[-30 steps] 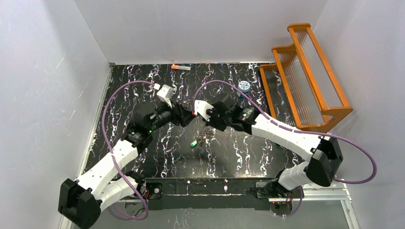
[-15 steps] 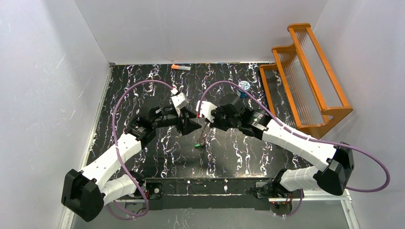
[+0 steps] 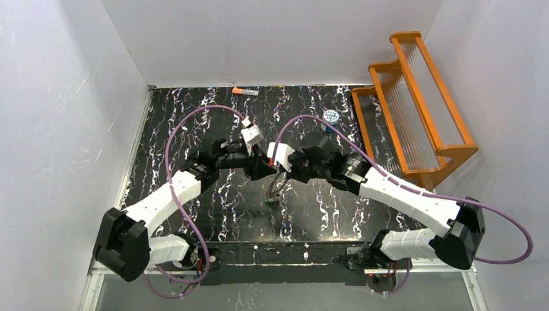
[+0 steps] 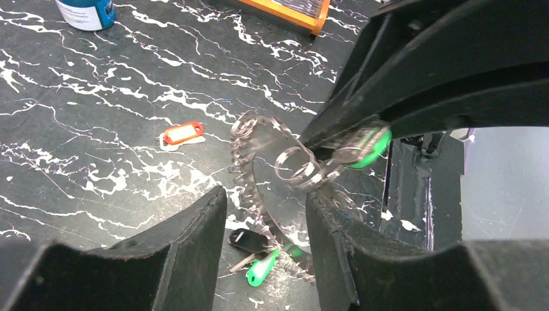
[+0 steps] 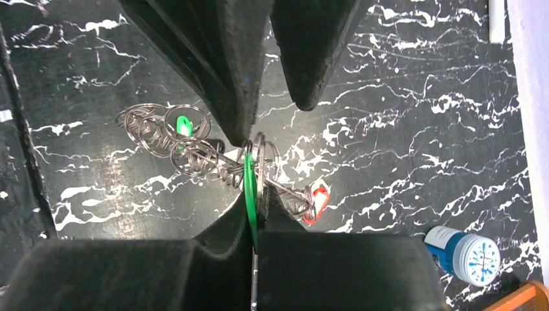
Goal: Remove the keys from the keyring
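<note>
The toothed dark-grey keyring hangs tilted above the table, with small wire rings on it. My right gripper is shut on a green key head, seen edge-on in its own view. A second green key hangs at the ring's low end beside a black tag. The red key lies on the table. My left gripper is open, its fingers either side of the ring's lower part. In the top view the grippers meet, left and right.
A blue-and-white canister stands at the back right, also in the wrist views. An orange wooden rack fills the right side. An orange-and-grey stick lies by the back wall.
My left gripper has moved right, up to the right gripper and the hanging ring. The right gripper has shifted slightly, and the ring with the low green key now hangs lower and nearer.
</note>
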